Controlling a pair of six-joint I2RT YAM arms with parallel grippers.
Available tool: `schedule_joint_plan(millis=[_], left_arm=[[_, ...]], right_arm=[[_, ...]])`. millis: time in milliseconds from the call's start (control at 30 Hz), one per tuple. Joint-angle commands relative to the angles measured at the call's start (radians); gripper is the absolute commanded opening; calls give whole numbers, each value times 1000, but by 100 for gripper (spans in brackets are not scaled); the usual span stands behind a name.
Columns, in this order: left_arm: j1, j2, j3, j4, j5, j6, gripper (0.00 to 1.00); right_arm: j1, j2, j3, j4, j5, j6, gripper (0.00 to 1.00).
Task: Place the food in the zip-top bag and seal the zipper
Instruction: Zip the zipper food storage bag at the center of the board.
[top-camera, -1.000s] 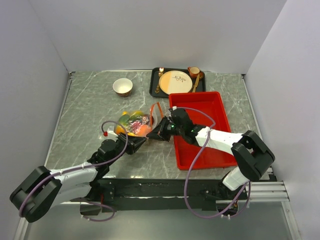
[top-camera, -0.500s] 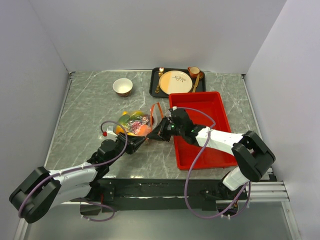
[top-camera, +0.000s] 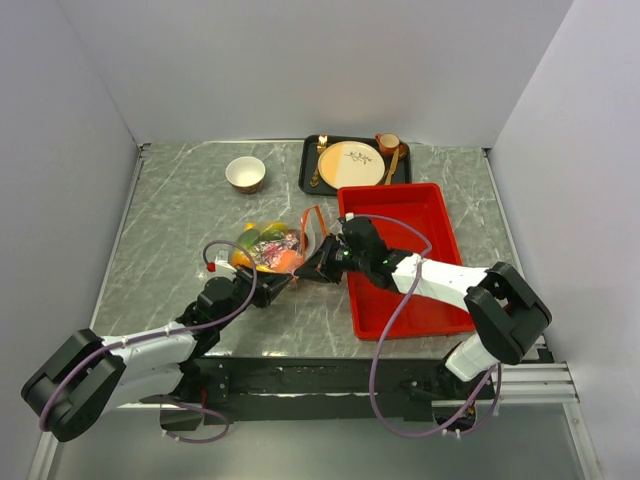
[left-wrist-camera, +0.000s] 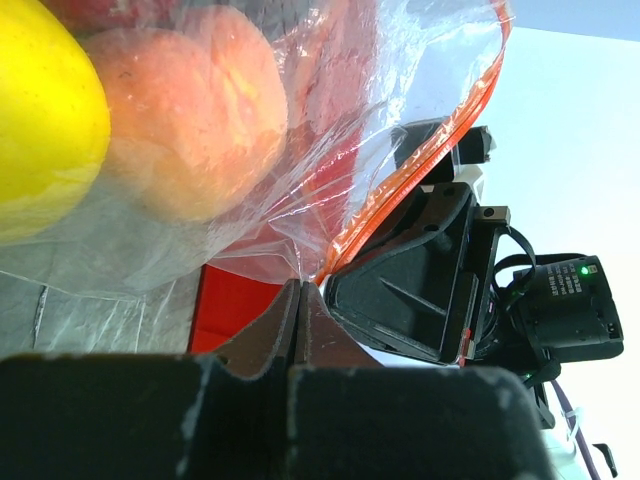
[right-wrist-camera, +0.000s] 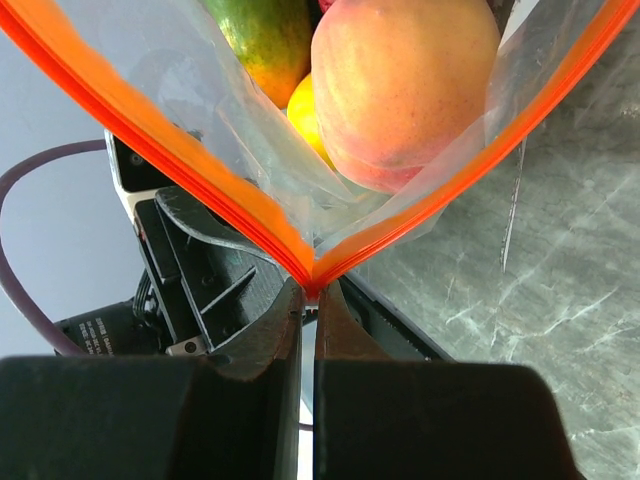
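Right now the right gripper (right-wrist-camera: 308, 300) is clamped on the zipper (right-wrist-camera: 180, 168), at the point where its two orange strips meet in a V. Just ahead of its fingers, a peach (right-wrist-camera: 400, 90) and a mango (right-wrist-camera: 265, 35) sit inside the zip-top bag (top-camera: 272, 245). Facing it, the left gripper (left-wrist-camera: 298, 300) pinches the bag's clear film beside the strip, with a lemon (left-wrist-camera: 40, 120) beyond its tips. The red tray (top-camera: 420, 215) lies behind the right gripper.

A zip-top bag (top-camera: 268, 245) of toy fruit (top-camera: 285, 259) lies just left of the red tray (top-camera: 420, 215), its orange zipper (top-camera: 313, 211) curling toward the tray. The left gripper (top-camera: 278, 286) and right gripper (top-camera: 312, 268) meet at the bag's edge, beside the tray's left rim.
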Motion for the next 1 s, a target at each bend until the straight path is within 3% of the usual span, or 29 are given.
schedule_joint_plan(millis=[0,300,867,967], left_arm=[[-2,-20,39,14,1,22,1],[-2,-173,-33,-86,-20,26,1],[-3,-316,-78,-195,-39,31,1],[-3,-298,-73,-140,-51,25,19]], right_arm=[[8,-35,44,-12,-22,-25,2],[-29,-9,81,-2,-25,-28,3],[-75,-6,102,11,-24,-32,4],[-69,-15,85,27,-38,-20,4]])
